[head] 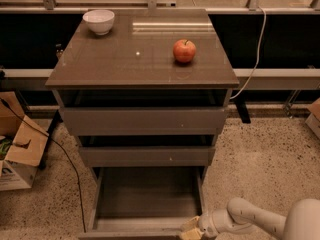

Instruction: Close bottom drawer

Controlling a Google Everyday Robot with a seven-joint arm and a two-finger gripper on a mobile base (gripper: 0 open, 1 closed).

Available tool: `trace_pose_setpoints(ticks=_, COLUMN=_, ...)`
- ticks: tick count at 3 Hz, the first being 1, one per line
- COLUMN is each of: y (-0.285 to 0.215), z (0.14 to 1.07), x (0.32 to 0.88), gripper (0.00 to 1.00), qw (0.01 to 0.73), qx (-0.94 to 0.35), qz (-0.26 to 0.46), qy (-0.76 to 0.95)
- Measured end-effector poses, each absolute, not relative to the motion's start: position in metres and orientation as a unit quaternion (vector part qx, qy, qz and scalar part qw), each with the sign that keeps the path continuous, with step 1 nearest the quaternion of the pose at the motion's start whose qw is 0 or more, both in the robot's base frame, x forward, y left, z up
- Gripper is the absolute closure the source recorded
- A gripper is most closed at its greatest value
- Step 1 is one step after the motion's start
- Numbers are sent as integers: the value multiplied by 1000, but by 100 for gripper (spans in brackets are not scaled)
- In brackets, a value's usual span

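Note:
The bottom drawer (148,194) of the grey-brown cabinet is pulled far out, an empty shallow tray whose front panel (131,233) lies at the picture's lower edge. My gripper (189,229) sits at the right end of that front panel, touching or nearly touching it, with the pale arm (250,219) coming in from the lower right. The middle drawer (145,155) and the top drawer (142,120) stand slightly out.
A red apple (184,50) and a white bowl (99,21) rest on the cabinet top (125,59). An open cardboard box (17,149) stands on the floor at left, with a black cable (70,159) beside it. A white cord (254,59) hangs at right.

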State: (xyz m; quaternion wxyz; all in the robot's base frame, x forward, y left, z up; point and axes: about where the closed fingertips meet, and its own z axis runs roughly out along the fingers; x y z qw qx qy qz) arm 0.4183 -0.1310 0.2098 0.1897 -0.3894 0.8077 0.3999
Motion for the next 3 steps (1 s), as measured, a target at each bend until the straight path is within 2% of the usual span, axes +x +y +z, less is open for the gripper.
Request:
trace_pose_setpoints(ticks=1, y=-131, z=214, x=418, gripper=0, qw=191, qx=-391, qz=399, qy=807)
trace_pose_setpoints(ticks=3, y=-126, z=245, x=407, gripper=0, qw=211, qx=-417, qz=389, qy=794)
